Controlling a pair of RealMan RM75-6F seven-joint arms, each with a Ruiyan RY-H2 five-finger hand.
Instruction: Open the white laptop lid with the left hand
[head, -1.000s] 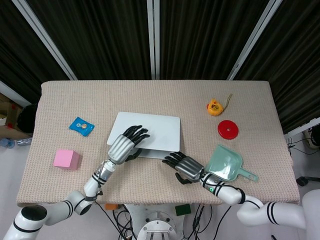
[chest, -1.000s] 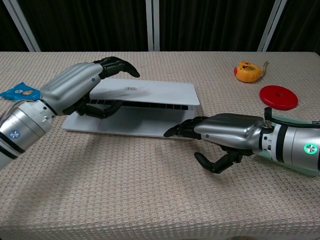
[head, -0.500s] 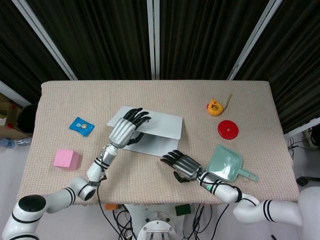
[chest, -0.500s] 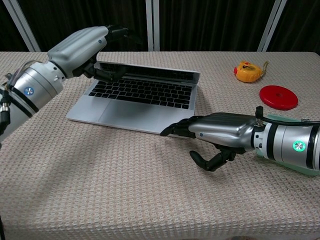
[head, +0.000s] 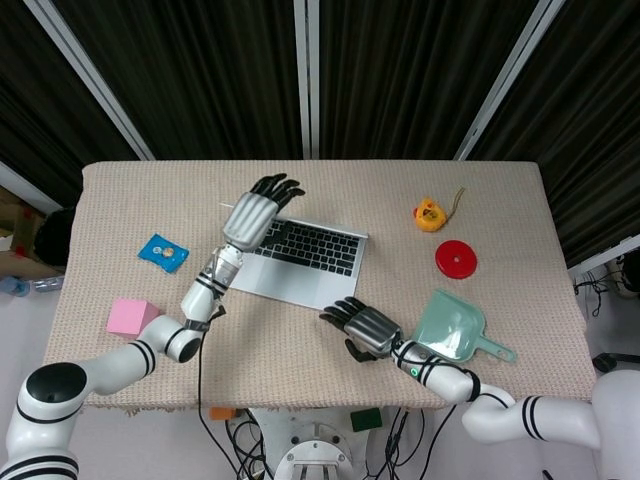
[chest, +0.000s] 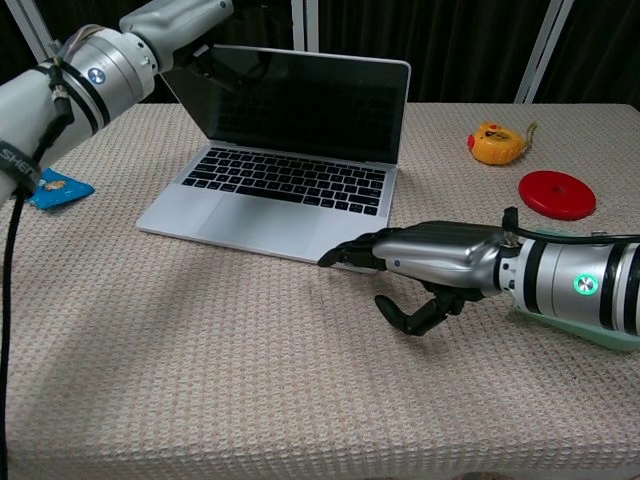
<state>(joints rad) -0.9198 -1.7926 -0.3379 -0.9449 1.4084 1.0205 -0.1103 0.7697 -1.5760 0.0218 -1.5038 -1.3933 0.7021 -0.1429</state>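
The table (head: 480, 190) is covered with a bumpy tan cloth. The white laptop (chest: 285, 190) sits near the middle, a bit to the left, with its lid (chest: 305, 105) standing up and its dark screen showing. The left hand (head: 255, 212) is at the top left corner of the lid, with its fingers over the top edge (how tightly it holds, I cannot tell). The right hand (chest: 430, 262) rests with its fingertips on the laptop's front right corner, holding nothing, its fingers stretched out flat and its thumb curled under. A green dustpan (head: 455, 328) lies by the right arm. Left of the laptop are a pink block (head: 133, 317) and a blue packet (head: 163, 252). Far to the right are a red disc (head: 456, 260) and a small yellow toy (head: 429, 215).
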